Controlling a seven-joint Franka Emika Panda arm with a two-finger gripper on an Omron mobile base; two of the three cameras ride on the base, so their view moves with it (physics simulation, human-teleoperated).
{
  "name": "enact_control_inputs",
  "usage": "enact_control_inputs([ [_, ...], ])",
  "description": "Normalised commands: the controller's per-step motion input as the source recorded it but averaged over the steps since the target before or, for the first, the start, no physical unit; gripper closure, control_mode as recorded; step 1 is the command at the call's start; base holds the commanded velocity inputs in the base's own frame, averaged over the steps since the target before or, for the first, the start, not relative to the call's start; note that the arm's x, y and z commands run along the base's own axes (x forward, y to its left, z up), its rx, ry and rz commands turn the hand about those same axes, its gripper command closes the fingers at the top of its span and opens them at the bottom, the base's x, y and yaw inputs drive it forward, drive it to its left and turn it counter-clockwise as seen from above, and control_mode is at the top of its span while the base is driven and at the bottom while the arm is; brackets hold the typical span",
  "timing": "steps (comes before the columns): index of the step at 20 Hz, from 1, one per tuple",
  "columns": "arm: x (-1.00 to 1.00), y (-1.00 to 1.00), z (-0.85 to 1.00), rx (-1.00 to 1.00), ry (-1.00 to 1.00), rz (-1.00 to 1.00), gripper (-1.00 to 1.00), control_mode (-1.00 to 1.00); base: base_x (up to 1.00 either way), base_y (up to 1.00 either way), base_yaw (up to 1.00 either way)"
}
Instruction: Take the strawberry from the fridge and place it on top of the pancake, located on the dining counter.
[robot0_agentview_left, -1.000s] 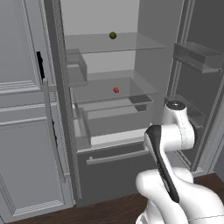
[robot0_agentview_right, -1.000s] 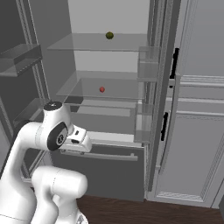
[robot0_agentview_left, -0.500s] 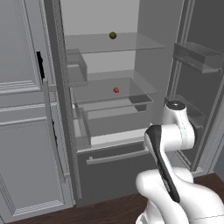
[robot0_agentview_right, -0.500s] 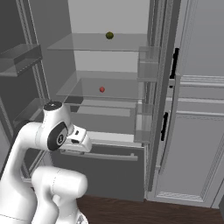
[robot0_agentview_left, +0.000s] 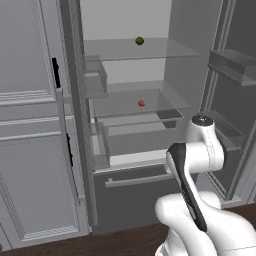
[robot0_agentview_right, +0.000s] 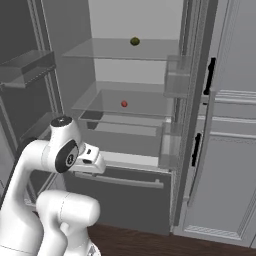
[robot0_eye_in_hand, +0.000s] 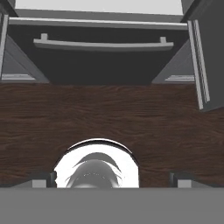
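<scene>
Dark wood-grain floor (robot0_eye_in_hand: 109, 122) runs under the fridge (robot0_agentview_left: 150, 150), and you're parked right in front w/ both doors swung wide. Your hand (robot0_eye_in_hand: 112, 178) points down at that floor, fingertips (robot0_eye_in_hand: 43, 179) spread fully apart at the bottom of the hand view, nothing between them, nothing held. Straight ahead of it sits the fridge's dark lower drawer (robot0_eye_in_hand: 100, 61), w/ a long grey bar handle (robot0_eye_in_hand: 103, 43) across the front.

Strawberry (robot0_agentview_left: 141, 103) – tiny, red, rounded – sits on the middle glass shelf (robot0_agentview_left: 135, 107), well above and beyond the hand, roughly mid-shelf; from the right base view you see it (robot0_agentview_right: 124, 104) just as clear of the shelf's edges. One shelf up, a small olive-green round fruit (robot0_agentview_left: 140, 41) rests on clear glass near the back wall.

Fridge interior is pale grey and smooth, shelves see-thru, door bins (robot0_agentview_right: 175, 80) translucent. Light grey panelled cabinets (robot0_agentview_left: 30, 150) w/ black handles flank it. Your arm (robot0_agentview_left: 200, 160) is glossy white w/ dark joints, elbow folded high in front of the drawer.
</scene>
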Motion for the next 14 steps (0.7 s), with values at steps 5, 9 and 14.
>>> enact_control_inputs([
  [5, 0.00, 0.00, 0.00, 0.00, 0.00, 0.00, -1.00, 1.00, 0.26, 0.10, -0.08],
  [9, 0.00, 0.00, 0.00, 0.00, 0.00, 0.00, -1.00, 1.00, 0.68, 0.00, -0.13],
  [14, 0.00, 0.00, 0.00, 0.00, 0.00, 0.00, -1.00, 1.00, 0.70, 0.00, -0.09],
])
